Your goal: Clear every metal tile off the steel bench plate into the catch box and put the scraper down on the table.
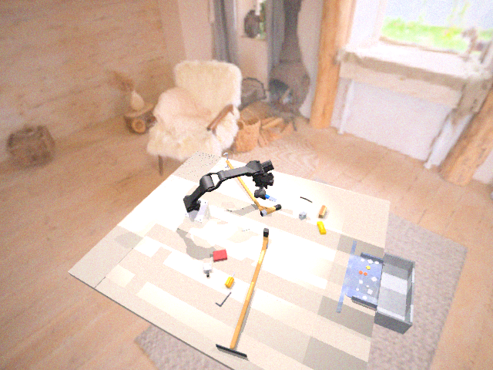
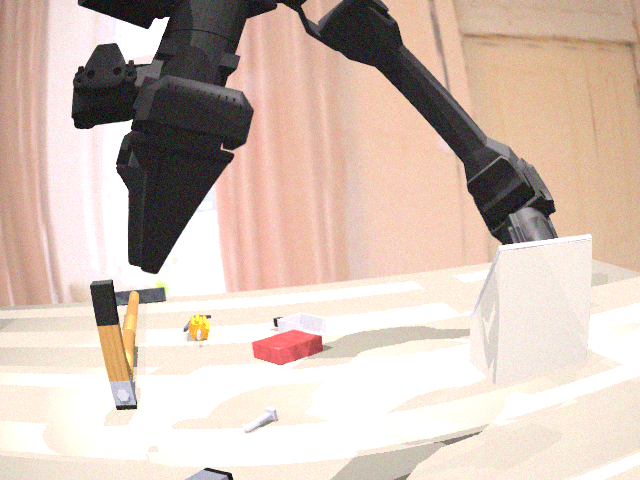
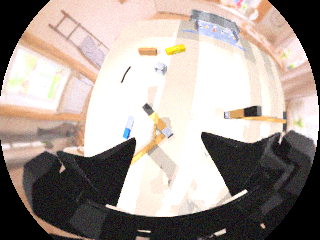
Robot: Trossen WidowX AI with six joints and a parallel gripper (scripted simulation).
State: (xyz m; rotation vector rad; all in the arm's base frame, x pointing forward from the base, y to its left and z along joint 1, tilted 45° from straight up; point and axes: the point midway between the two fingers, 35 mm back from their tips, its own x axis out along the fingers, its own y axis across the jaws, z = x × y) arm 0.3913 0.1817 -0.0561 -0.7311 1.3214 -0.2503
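The fingers (image 1: pixel 259 193) (image 2: pixel 147 269) are spread wide, with nothing gripped between them, above the counter (image 1: pixel 294 254) (image 2: pixel 361 408) (image 3: pixel 180 90). To their right, 1 long scraper (image 1: pixel 251 287) (image 2: pixel 130 330) (image 3: pixel 270 119) is laid down; at the far end, tiles (image 1: pixel 365 273) (image 3: pixel 214 30) are scattered on the bench plate (image 1: pixel 354 284) (image 3: pixel 223 36), beside the catch box (image 1: pixel 392 318) (image 3: pixel 220 19).

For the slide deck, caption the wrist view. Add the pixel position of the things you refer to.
Open hand (image 3: pixel 168 138) above the table, blue bench plate (image 3: pixel 216 32) with tiles at the far end.

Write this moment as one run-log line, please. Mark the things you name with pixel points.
gripper (image 1: pixel 260 193) (image 2: pixel 147 269) (image 3: pixel 168 138): open, holding nothing | long scraper (image 1: pixel 251 284): on table | tiles (image 1: pixel 360 281): on bench plate (image 1: pixel 350 287) | catch box (image 1: pixel 394 294): no tiles seen
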